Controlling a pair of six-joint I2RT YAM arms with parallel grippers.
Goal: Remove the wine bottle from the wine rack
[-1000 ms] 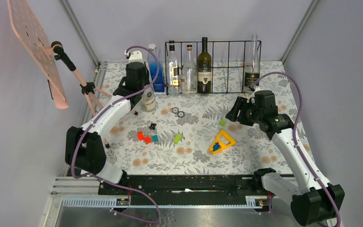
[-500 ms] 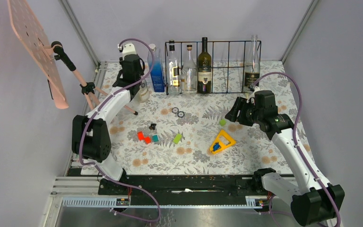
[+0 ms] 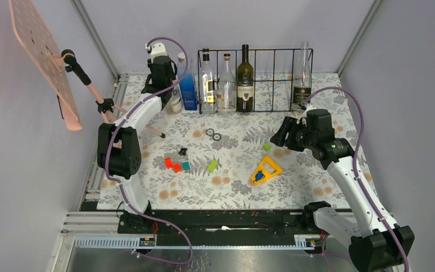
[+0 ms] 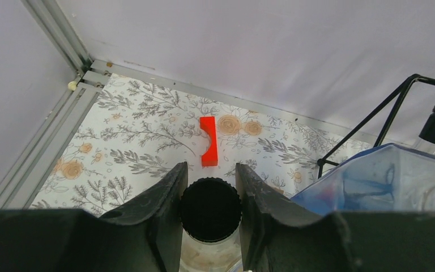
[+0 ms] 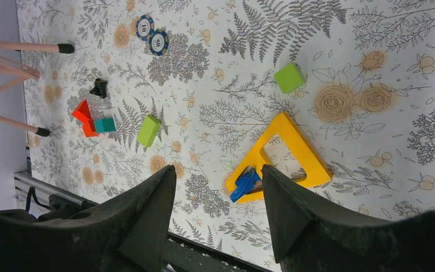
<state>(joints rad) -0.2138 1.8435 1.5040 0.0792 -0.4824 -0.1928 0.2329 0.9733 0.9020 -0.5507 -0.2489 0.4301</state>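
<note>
We fear a topple at upper left: the clear bottle [image 4: 210,211] sits just left of the wine rack [image 3: 277,50], beside a blue bottle [image 3: 189,93] that a tilt could knock. Left fingers [image 4: 170,198] clamp its black cap, arm stretched far back. Right fingers [image 5: 147,215], part open and empty, hover over the counter [image 3: 238,187] at mid-right.

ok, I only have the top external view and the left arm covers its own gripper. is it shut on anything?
Observer: Yes. The left wrist view shows the left gripper shut on the black cap of a bottle.
Operator: anything behind it?
Observer: A red block lies on the table just beyond the cap.
Operator: and the right gripper?
Observer: The right wrist view shows the right gripper open and empty.
</note>
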